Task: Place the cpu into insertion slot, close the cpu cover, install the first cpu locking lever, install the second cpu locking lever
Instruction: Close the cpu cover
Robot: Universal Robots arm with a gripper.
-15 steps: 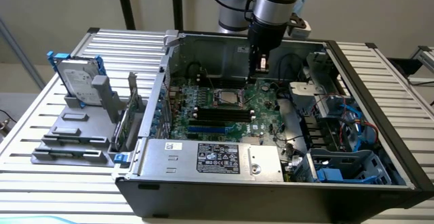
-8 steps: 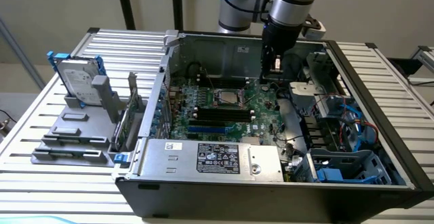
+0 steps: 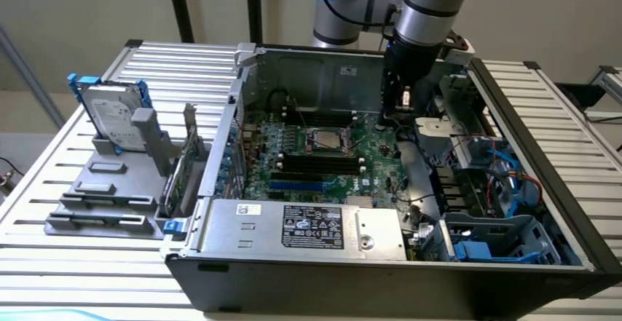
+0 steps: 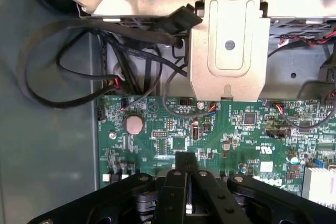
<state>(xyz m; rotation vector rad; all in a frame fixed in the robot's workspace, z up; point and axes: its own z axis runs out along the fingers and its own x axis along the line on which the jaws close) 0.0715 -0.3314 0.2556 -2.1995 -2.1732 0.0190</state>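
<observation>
One open computer case (image 3: 389,286) is laid on a slatted metal table (image 3: 549,110), with a pale wall seen behind it. At the exterior view's left, a hard drive (image 3: 109,108) is stood upright in a grey fixture (image 3: 102,193) on the slats, well apart from the arm. Inside the case, the green motherboard (image 3: 374,150) is hemmed in by a labelled silver box (image 3: 301,226) along the near edge, a blue drive cage (image 3: 496,239) at the exterior view's right, and the case walls. The cpu (image 3: 328,138) is seen as a pale square in the insertion slot (image 3: 311,145) at the middle of the board, just behind the long black memory slots (image 3: 316,164). Open room is left above the socket. The gripper (image 3: 398,105) is hung from the arm at the exterior view's right of the socket, apart from it, in a tighter spot beside cables and metalwork. In the wrist view the gripper (image 4: 186,161) is shown clenched, its fingers (image 4: 178,167) pressed together with nothing seen between them, above the board's edge. Finer detail is given there: a coin cell (image 4: 133,124), looped black cables (image 4: 52,72) and a folded metal bracket (image 4: 226,56). The table and fixture are given by the exterior view.
</observation>
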